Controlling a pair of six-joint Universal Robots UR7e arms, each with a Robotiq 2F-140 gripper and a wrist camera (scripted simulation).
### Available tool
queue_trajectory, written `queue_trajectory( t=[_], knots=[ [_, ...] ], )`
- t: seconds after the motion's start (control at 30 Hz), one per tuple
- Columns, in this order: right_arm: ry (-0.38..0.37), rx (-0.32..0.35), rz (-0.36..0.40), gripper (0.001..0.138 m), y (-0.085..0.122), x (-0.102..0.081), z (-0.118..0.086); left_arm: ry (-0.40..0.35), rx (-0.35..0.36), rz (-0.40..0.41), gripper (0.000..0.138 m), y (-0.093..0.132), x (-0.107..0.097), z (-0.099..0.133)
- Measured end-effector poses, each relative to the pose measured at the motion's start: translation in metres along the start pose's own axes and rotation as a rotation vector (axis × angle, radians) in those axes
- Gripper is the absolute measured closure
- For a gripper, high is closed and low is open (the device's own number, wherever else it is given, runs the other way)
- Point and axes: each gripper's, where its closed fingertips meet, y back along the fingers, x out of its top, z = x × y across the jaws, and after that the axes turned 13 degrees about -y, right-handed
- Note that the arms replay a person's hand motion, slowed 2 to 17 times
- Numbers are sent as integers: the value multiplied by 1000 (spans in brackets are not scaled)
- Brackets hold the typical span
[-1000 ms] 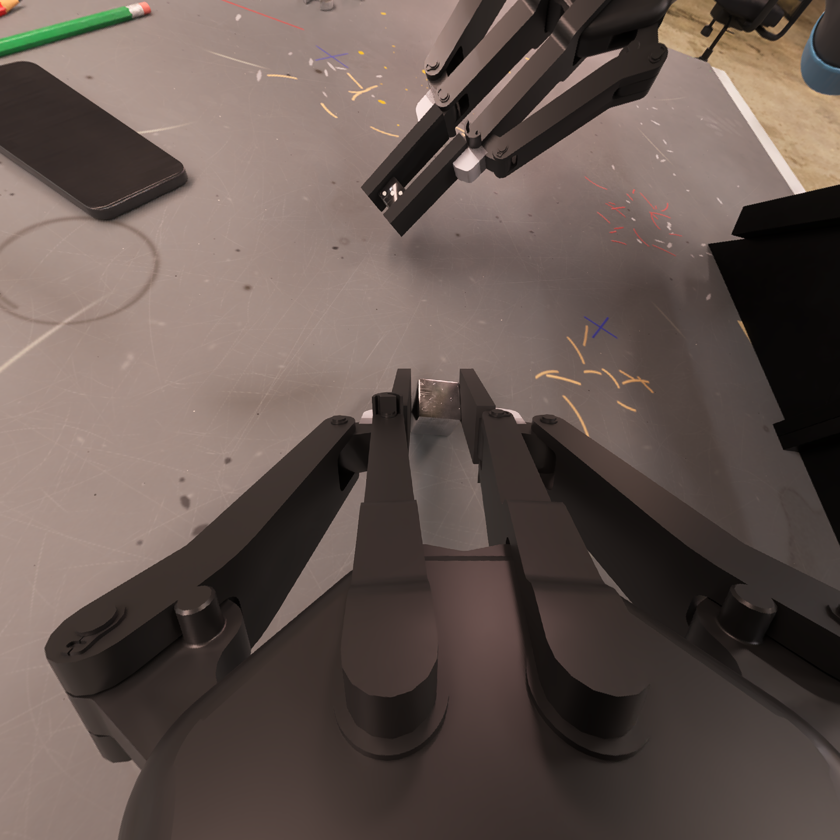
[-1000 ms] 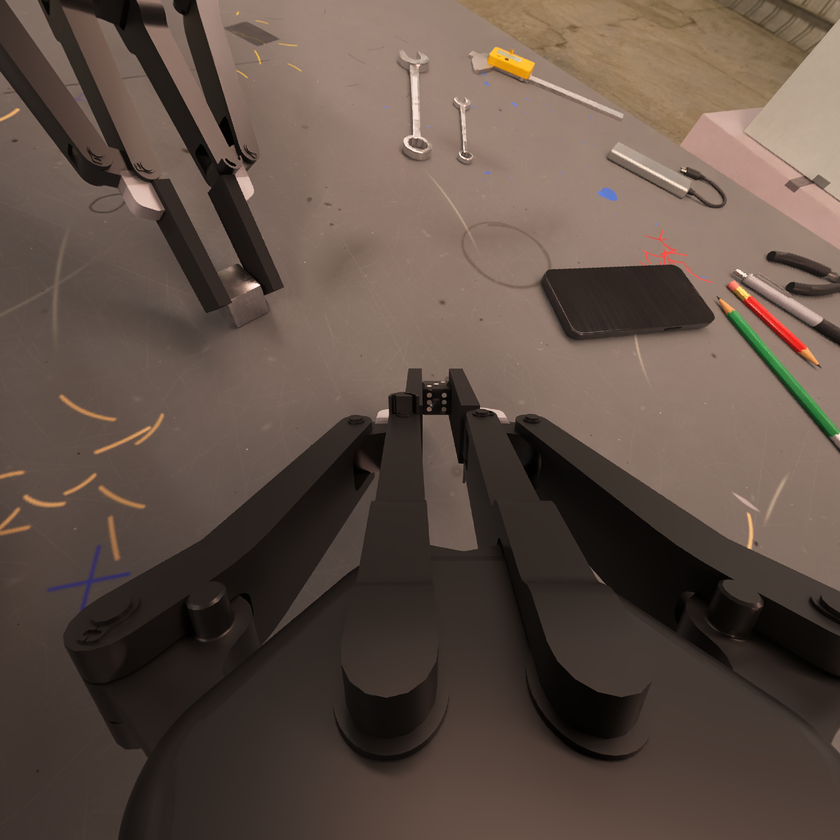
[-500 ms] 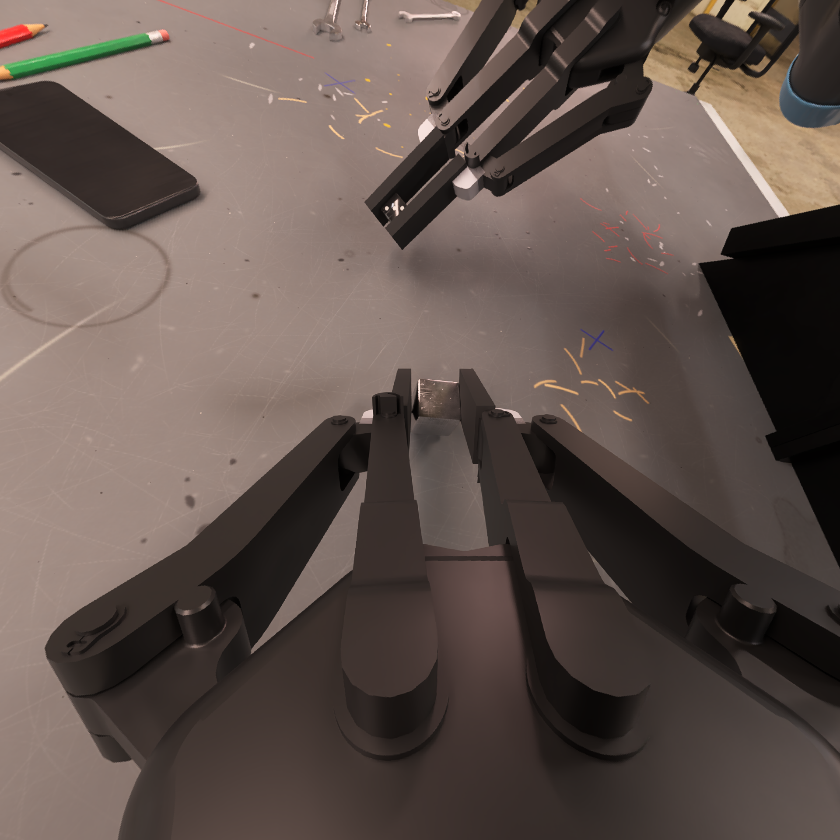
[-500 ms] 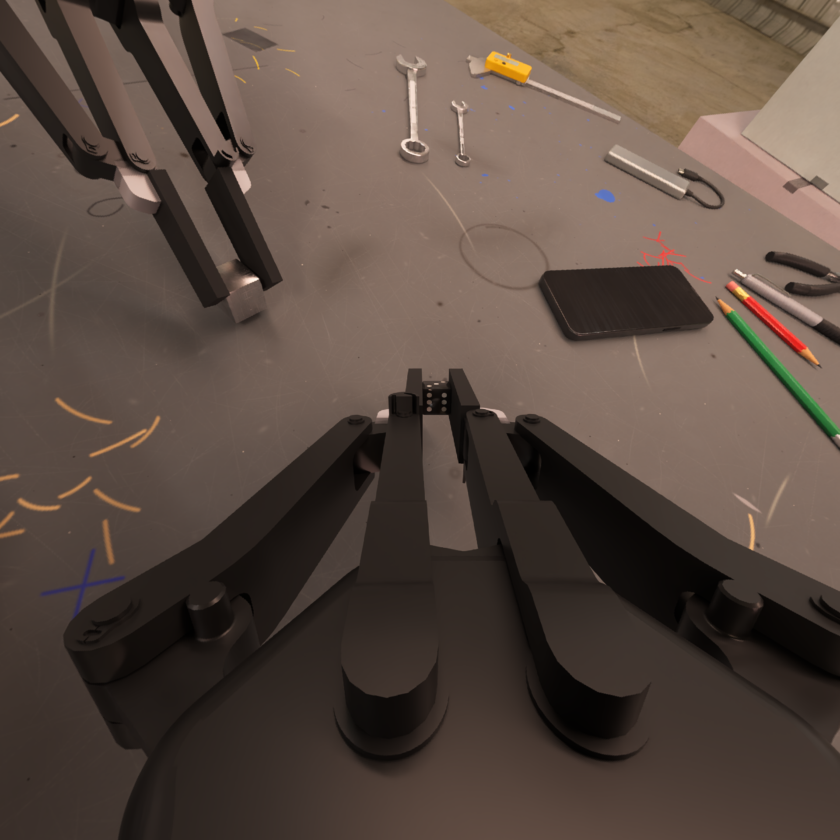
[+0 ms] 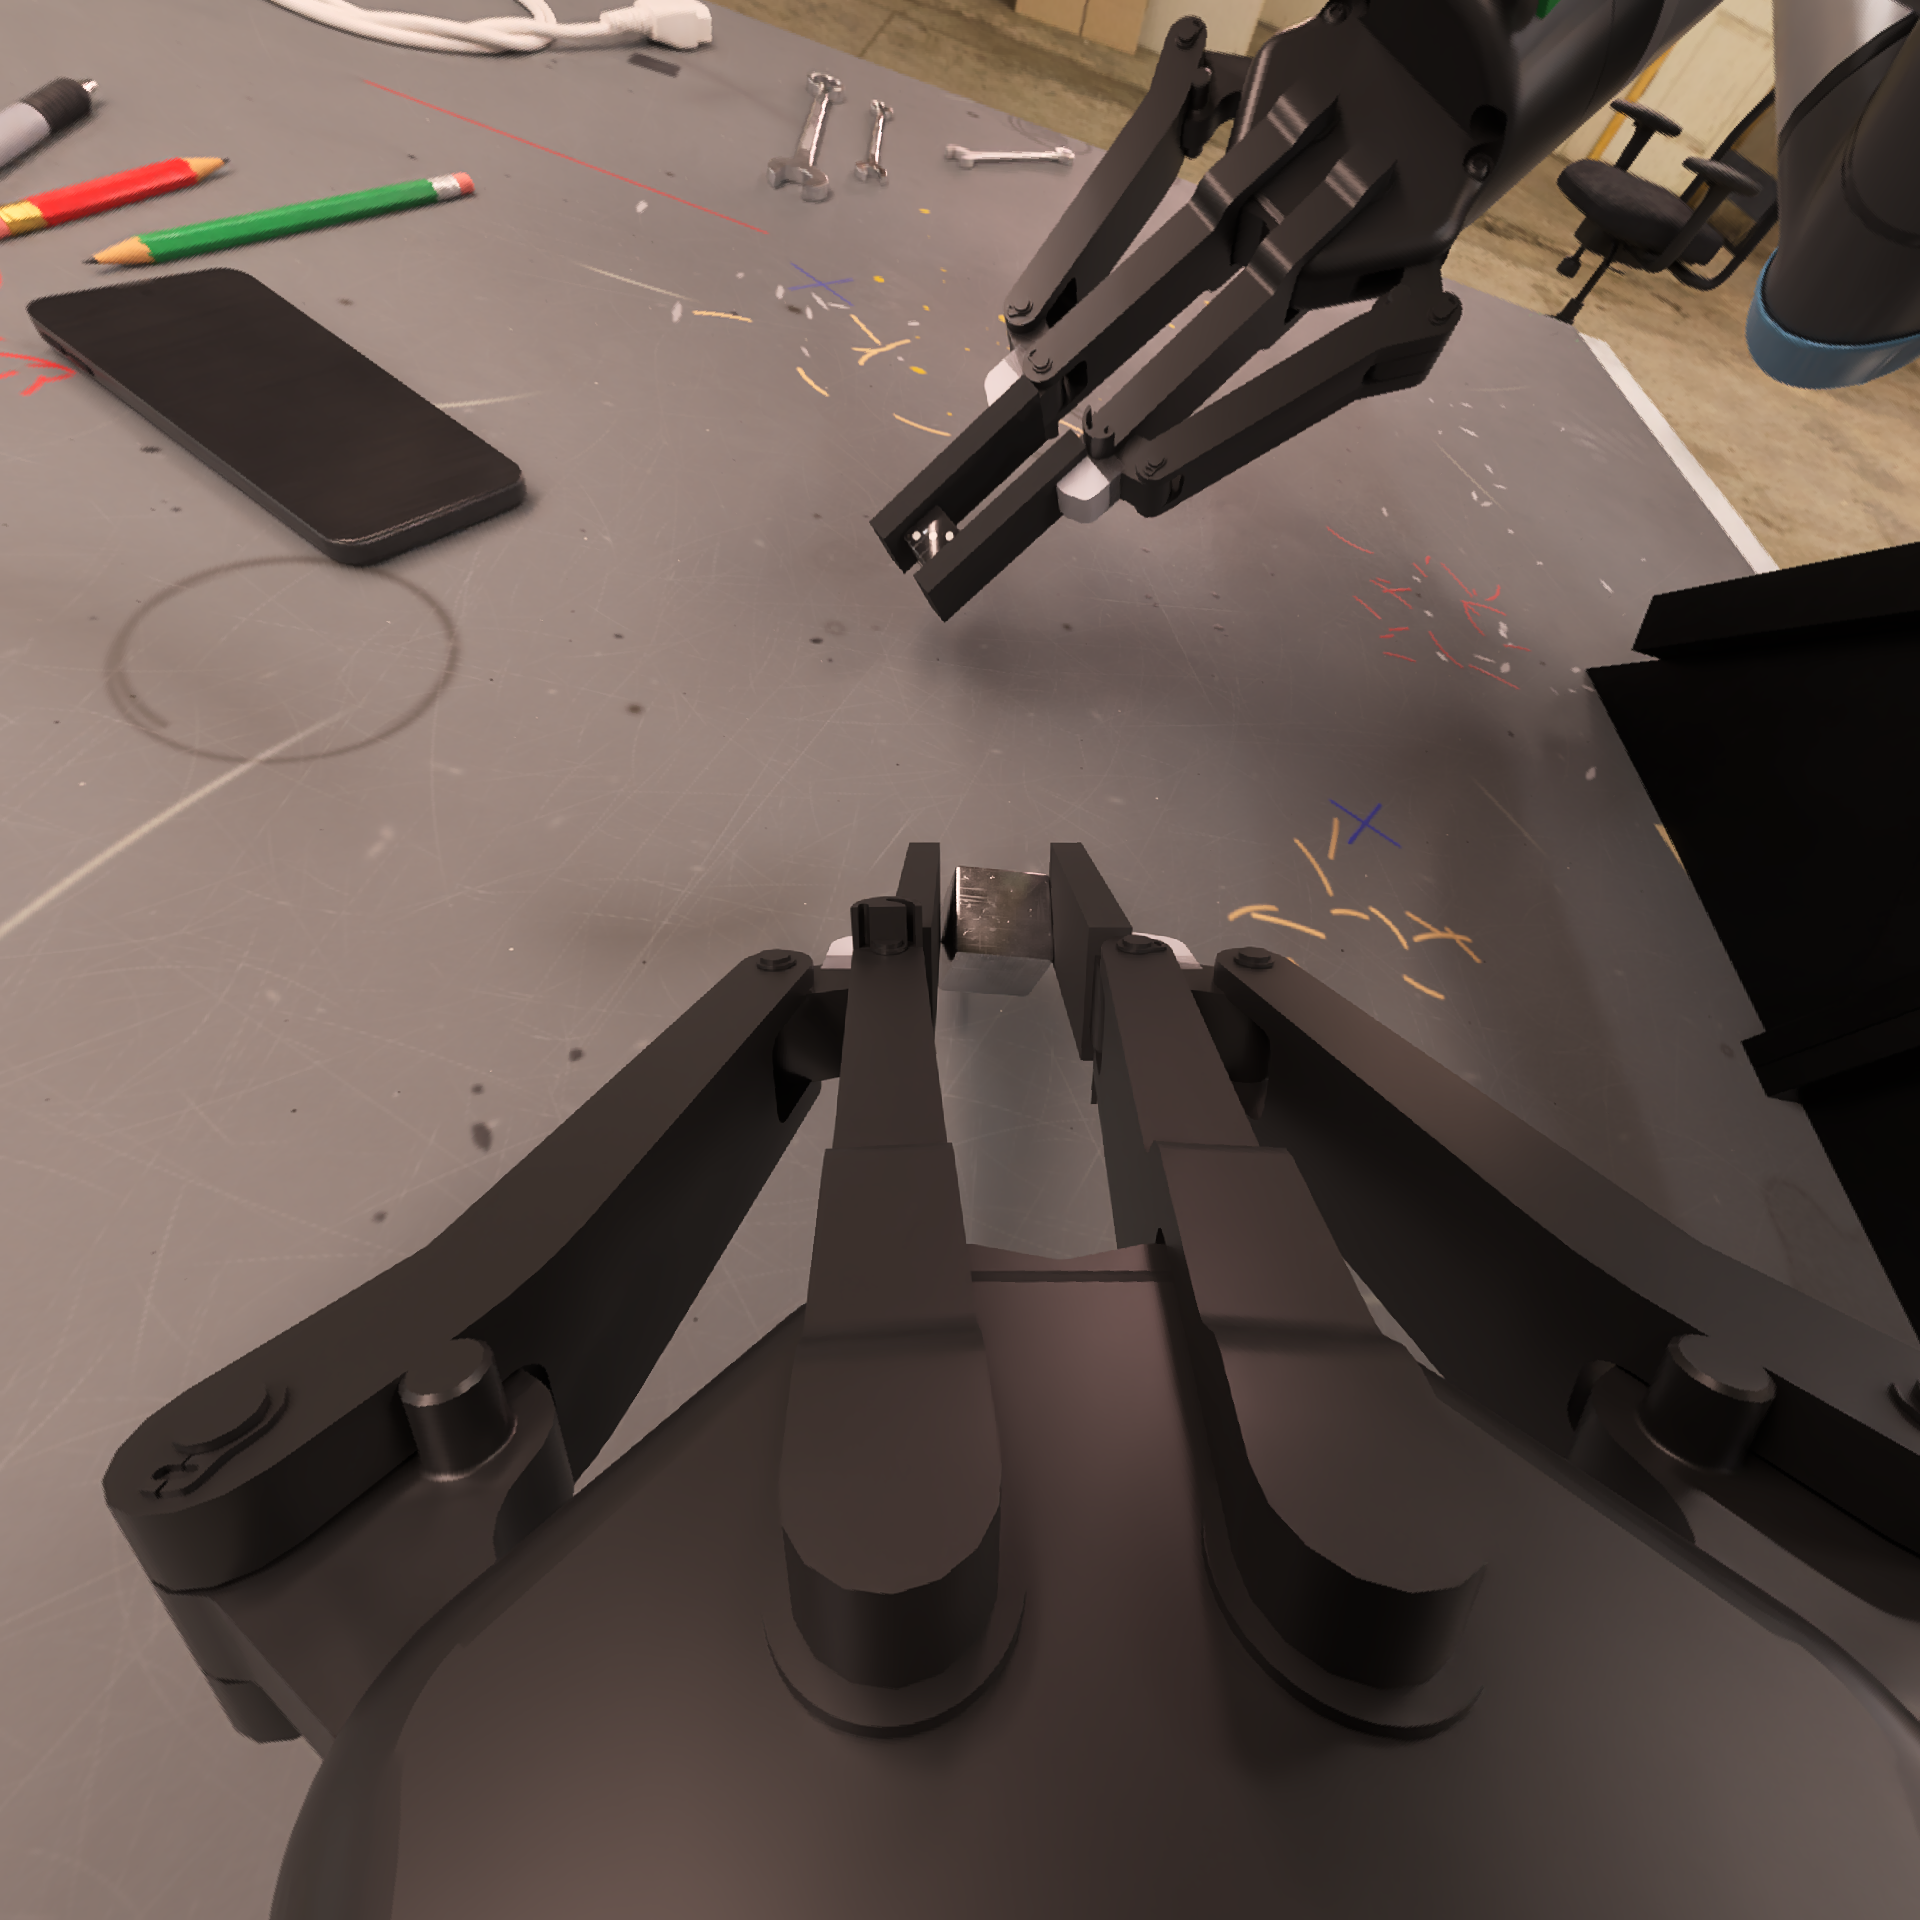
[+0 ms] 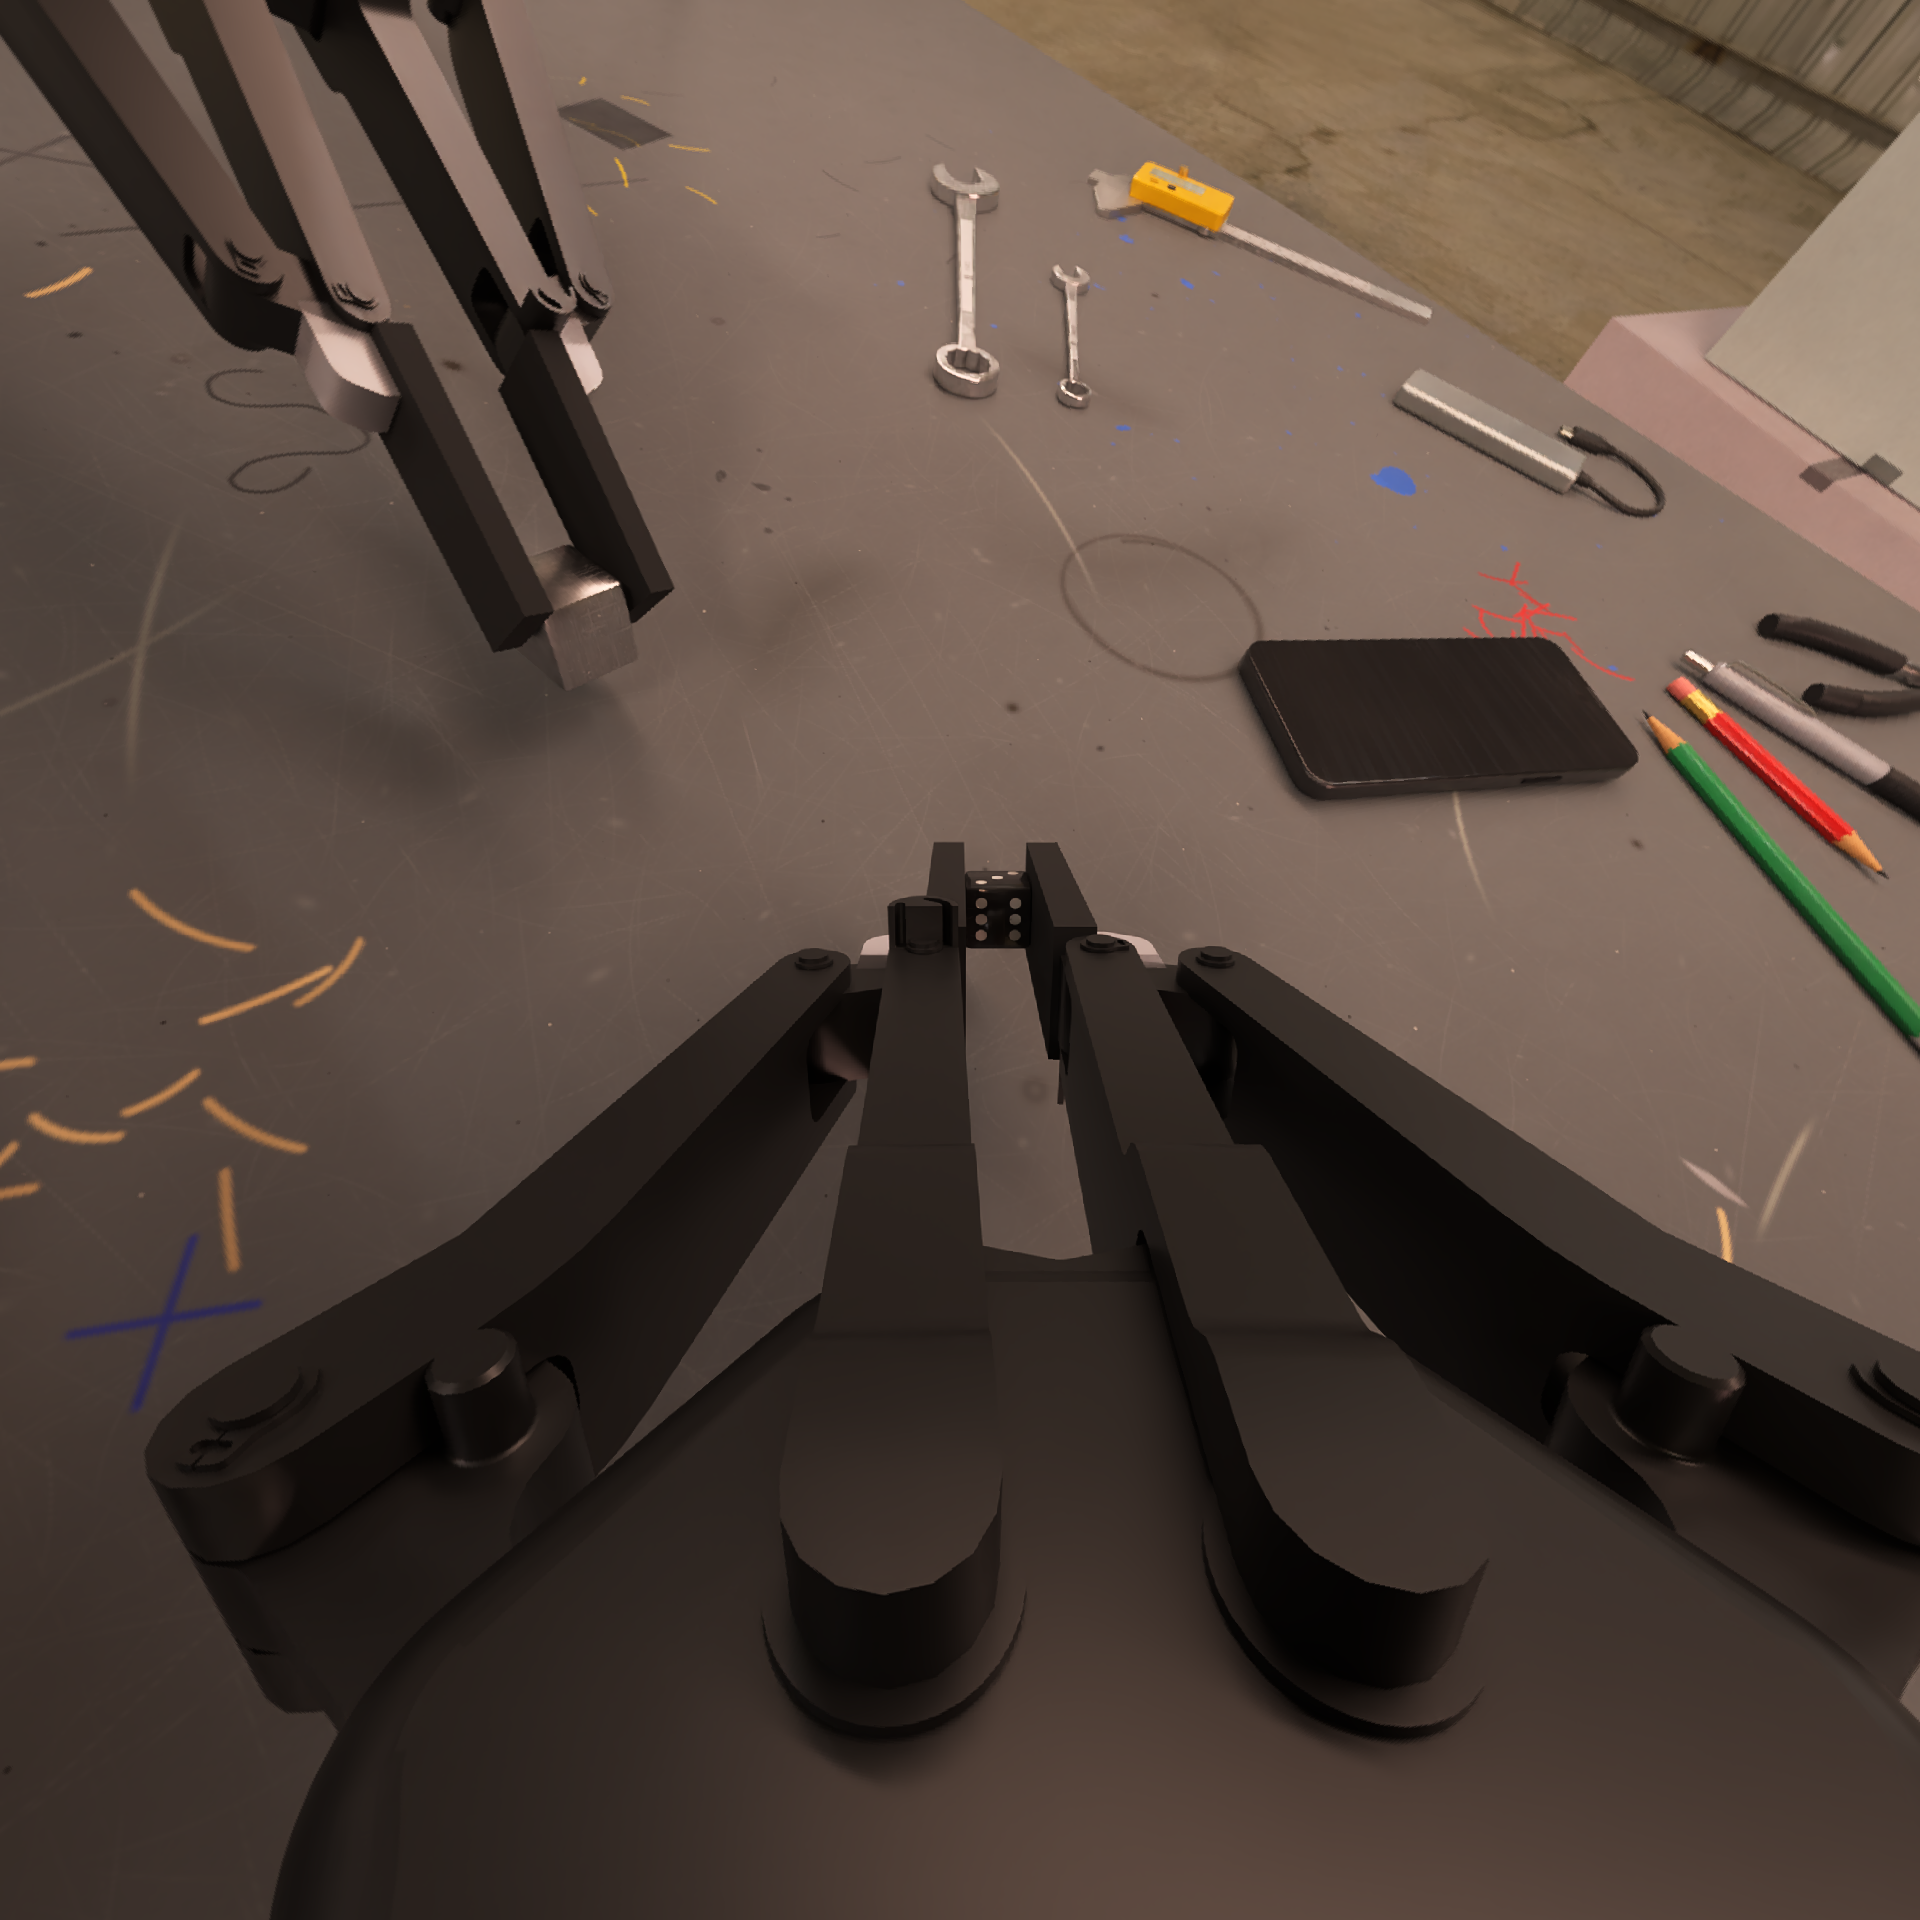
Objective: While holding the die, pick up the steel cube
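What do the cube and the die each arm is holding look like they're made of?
The cube looks like bare metal, probably steel: grey, scratched, with bright reflections on its faces. The die looks like black plastic with white dots and a matte finish, though its material is less certain at this size.

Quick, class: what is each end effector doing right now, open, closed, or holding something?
Left end effector: closed on the steel cube.
Right end effector: closed on the die.
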Motion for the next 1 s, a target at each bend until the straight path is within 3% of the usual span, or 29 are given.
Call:
queue_trajectory(
  t=[0.67,1.0],
  knots=[
    [165,89,134,123,-3,11,-2,24,92,50,110,20,2,-24],
    [246,59,214,123,-2,20,4,49,177,63,110,37,-4,-48]
  ],
)
